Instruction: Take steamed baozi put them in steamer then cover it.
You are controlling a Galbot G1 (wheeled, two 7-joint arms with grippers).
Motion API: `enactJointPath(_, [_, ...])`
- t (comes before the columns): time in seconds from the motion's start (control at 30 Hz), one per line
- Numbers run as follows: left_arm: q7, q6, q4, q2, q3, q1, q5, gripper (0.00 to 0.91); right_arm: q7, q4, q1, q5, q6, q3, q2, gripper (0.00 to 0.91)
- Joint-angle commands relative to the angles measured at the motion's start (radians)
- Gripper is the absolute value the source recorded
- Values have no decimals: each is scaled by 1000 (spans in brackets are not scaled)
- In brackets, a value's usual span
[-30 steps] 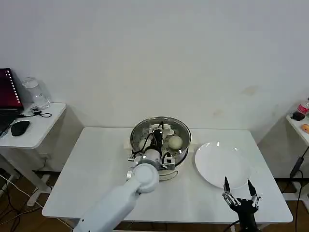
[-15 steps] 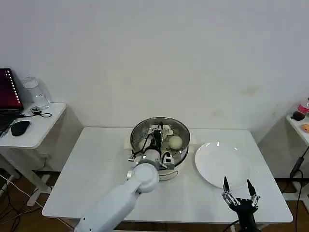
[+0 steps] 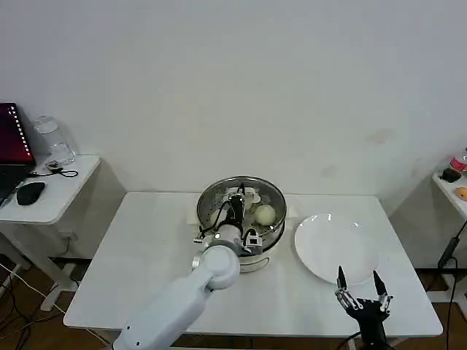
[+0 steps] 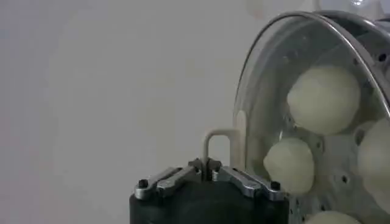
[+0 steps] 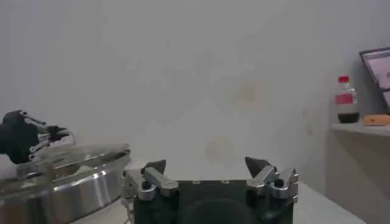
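White table (image 3: pixel 146 255) w/ empty plate (image 3: pixel 336 248) on right; side desk (image 3: pixel 51 193) far left w/ laptop (image 3: pixel 11 149), mouse (image 3: pixel 31 192), jar (image 3: pixel 51 140).

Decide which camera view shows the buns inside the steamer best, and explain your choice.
The left wrist view: through the glass lid it shows several buns close up on the perforated tray. The head view shows one bun clearly, the left arm hiding the rest. The right wrist view shows the steamer side on, its buns barely visible.

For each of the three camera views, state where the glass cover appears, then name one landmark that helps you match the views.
Head view: the glass cover sits over the steamer at table centre, left gripper on its handle.
Left wrist view: cover over the baozi.
Right wrist view: cover tilted on the steamer.
Shared landmark: the steamer.
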Motion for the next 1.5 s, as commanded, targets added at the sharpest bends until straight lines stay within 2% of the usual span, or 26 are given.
enactJointPath(0.03, [-10,0,3,-4,4,3,-10,0,0,-1,-1,0,2,0,1,907])
enactJointPath(0.53, [-51,-1,19,1,-2,7,-27,0,-3,0,-3,0,7,-7,5,907])
enactJointPath(0.6, [-46,-1,17,6,0,9,-25,50,-4,0,-5,0,8,-9,7,907])
enactJointPath(0.63, [-46,-1,17,8,1,11,-25,494,-5,0,-6,-1,9,-9,7,907])
enactJointPath(0.67, [-46,-1,17,9,2,15,-24,615,-5,1,-6,-1,9,-10,8,907])
enactJointPath(0.7, [-49,-1,17,9,2,20,-24,907,-6,1,-6,-1,9,-10,9,907])
enactJointPath(1.03, [-81,-1,12,7,1,17,-29,907,-6,3,-7,-1,10,-13,10,907])
enactJointPath(1.1, [-78,-1,12,10,1,13,-30,715,-6,3,-8,-2,12,-13,10,907])
enactJointPath(1.13, [-78,-1,13,11,2,13,-30,544,-6,4,-9,-1,12,-13,10,907])
enactJointPath(1.17, [-76,-1,13,11,2,13,-31,423,-6,4,-9,-1,13,-13,11,907])
enactJointPath(1.2, [-75,-2,13,13,2,14,-33,171,-6,4,-10,-2,14,-12,11,907])
enactJointPath(1.27, [-87,-2,11,14,2,15,-49,0,-6,4,-11,-2,15,-13,12,907])
enactJointPath(1.5, [-94,-2,10,25,7,9,-52,0,-6,3,-9,-6,16,-18,16,907])
